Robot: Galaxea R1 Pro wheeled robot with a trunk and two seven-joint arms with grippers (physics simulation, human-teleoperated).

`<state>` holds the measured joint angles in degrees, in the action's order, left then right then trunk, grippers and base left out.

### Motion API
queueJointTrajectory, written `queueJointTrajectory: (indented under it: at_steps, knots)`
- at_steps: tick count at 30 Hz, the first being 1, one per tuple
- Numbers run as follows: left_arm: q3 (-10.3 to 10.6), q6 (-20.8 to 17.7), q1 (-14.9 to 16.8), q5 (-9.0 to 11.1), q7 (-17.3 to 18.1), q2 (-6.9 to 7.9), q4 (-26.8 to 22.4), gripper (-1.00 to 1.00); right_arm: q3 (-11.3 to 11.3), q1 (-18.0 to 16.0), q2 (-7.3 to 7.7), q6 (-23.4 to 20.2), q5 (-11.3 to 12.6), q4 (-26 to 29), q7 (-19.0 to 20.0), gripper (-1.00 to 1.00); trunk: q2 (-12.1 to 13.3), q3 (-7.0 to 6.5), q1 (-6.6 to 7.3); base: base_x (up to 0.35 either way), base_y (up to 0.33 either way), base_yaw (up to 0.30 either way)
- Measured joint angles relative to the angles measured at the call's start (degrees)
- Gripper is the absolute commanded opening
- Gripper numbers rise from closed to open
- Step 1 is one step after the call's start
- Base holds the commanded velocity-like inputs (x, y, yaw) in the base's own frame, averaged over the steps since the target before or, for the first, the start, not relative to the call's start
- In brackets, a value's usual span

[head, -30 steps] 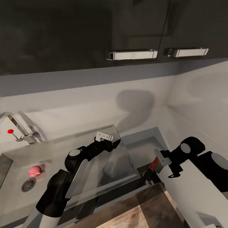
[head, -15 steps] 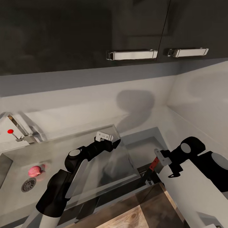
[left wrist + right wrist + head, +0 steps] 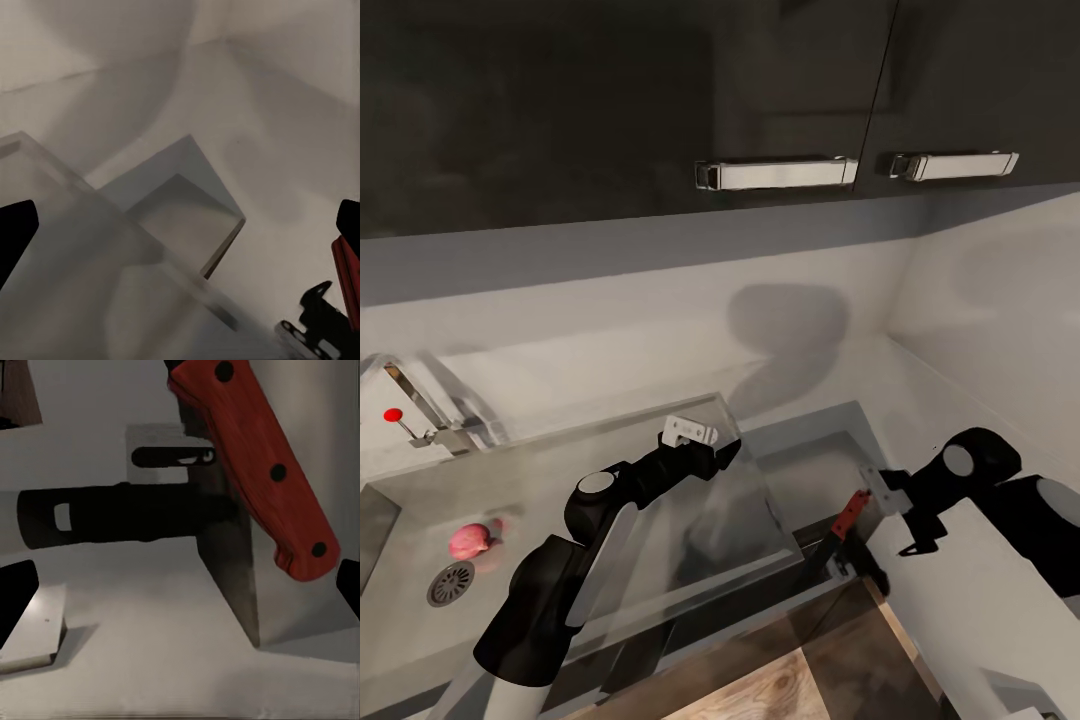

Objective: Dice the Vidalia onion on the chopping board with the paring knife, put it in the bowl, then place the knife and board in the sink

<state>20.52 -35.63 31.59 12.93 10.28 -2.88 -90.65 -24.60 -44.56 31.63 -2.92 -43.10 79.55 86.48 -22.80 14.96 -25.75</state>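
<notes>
While the right gripper (image 3: pixel 863 492) is open and empty by the paring knife's red handle beside the countertop's (image 3: pixel 960 570) edge, the left gripper (image 3: pixel 690 431) hangs over the steel drainboard (image 3: pixel 690 520); whether its fingers are spread cannot be told. Farther left, the Vidalia onion (image 3: pixel 470 540) lies in the sink (image 3: pixel 420 500) near the drain (image 3: pixel 451 583), below the tap (image 3: pixel 420 412).

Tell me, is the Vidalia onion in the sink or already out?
In. The Vidalia onion lies whole on the sink floor beside the drain.
</notes>
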Motion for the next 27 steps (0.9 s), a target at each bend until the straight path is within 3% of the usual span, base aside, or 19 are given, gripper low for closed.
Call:
queueJointTrajectory:
  at_steps: [6,10,21,22,27]
  knots:
    - [0.01,0.00,0.00,0.00,0.00,0.00,0.00,1.00,0.52,-1.86,-0.21,-0.02,-0.01,-2.92,-0.34,1.00,0.00,0.00,0.00,0.000,0.000,0.000]
    - [0.01,0.00,0.00,0.00,0.00,0.00,0.00,1.00,0.60,-4.80,-0.59,-0.07,-0.01,-4.56,-0.36,1.00,0.00,0.00,0.00,0.000,0.000,0.000]
    - [0.01,0.00,0.00,0.00,0.02,0.00,0.00,1.00,0.51,-9.88,-5.34,-0.17,-0.01,-5.67,0.01,1.00,0.00,0.00,0.00,0.000,0.000,0.000]
    - [0.02,-0.01,0.00,0.00,0.02,0.00,0.01,1.00,-0.74,-10.31,-6.20,-0.18,-0.01,-5.90,0.40,1.00,0.00,0.00,0.00,0.000,0.000,0.000]
    - [0.01,-0.01,0.00,0.00,0.05,0.00,0.00,1.00,-6.45,-10.51,-6.57,-0.18,-0.02,-6.73,0.81,1.00,0.00,0.00,0.00,0.000,0.000,0.000]
